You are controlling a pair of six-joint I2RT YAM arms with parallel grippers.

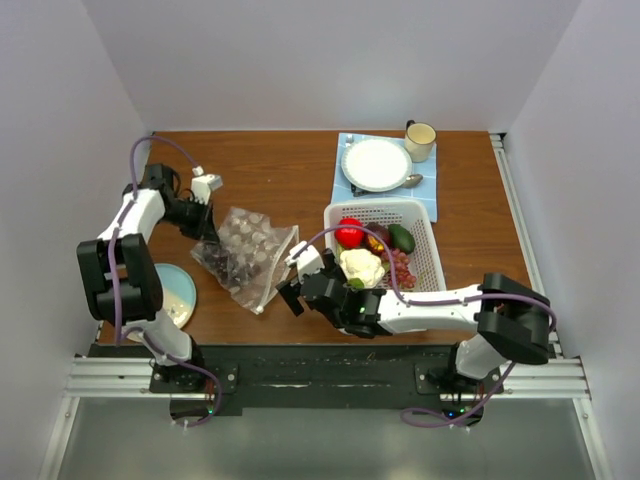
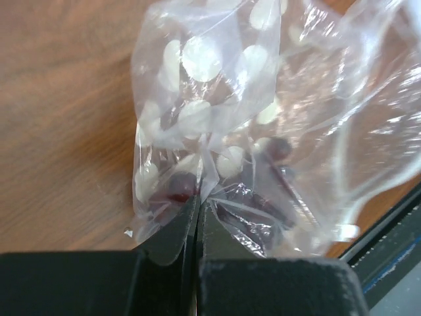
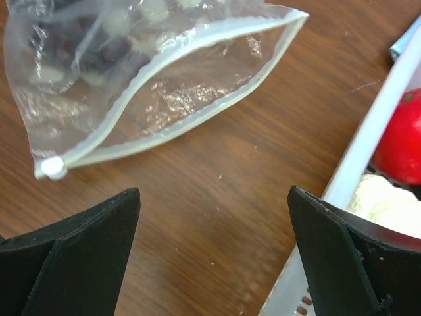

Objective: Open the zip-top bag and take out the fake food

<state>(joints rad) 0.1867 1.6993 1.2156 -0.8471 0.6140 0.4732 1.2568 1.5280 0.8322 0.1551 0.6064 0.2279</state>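
Right gripper [image 3: 214, 197] nearest, jaws wide open, holding nothing, low over bare counter [image 3: 217, 151] between zip-top bag [image 3: 131, 79] and white basket [image 3: 355, 158]. Teal plate [image 1: 178, 292] by left arm's base, just beside bag. Bag lies on counter left of centre, zip edge facing right gripper, white slider [image 3: 52, 168] at its near end, the two zip tracks bowed apart so mouth is open. Dark purple-brown piece [image 2: 179, 187] inside bag, at its closed end. Left gripper [image 2: 198, 205] closed, pinching bag's plastic at that far-left end. Rest of fake food [image 1: 398, 266] in basket right of bag: red fruit [image 1: 349, 234], cream lumpy piece [image 1: 362, 267], green piece [image 1: 402, 238]. Farthest: white plate [image 1: 377, 164] on blue mat [image 1: 345, 192], cup [image 1: 420, 140] just beside plate
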